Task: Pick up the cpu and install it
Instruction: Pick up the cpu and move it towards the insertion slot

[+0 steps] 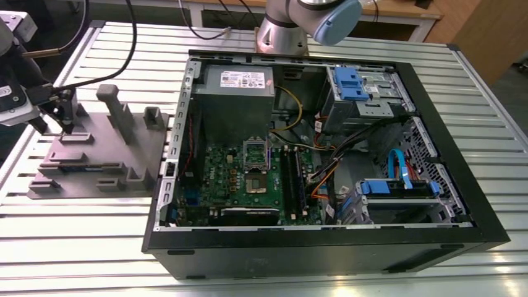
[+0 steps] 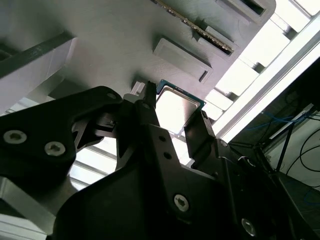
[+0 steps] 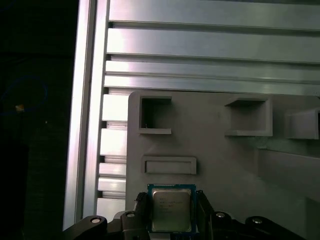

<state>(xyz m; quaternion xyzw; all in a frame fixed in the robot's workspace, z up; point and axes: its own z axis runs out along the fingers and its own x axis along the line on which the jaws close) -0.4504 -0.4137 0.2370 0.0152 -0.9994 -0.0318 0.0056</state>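
At the left edge of the exterior view, beside the open computer case (image 1: pixel 330 247), your gripper (image 1: pixel 64 127) hangs over the grey tray (image 1: pixel 99 151). In both wrist views its fingers (image 3: pixel 142 210) pinch the cpu (image 3: pixel 171 210) (image 2: pixel 175 107) by opposite edges, just above the tray.

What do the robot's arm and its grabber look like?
The arm is a silver-grey tube with a light blue round cap. The gripper is black and chunky, with silver screws and two narrow fingers. Black cables trail to it.
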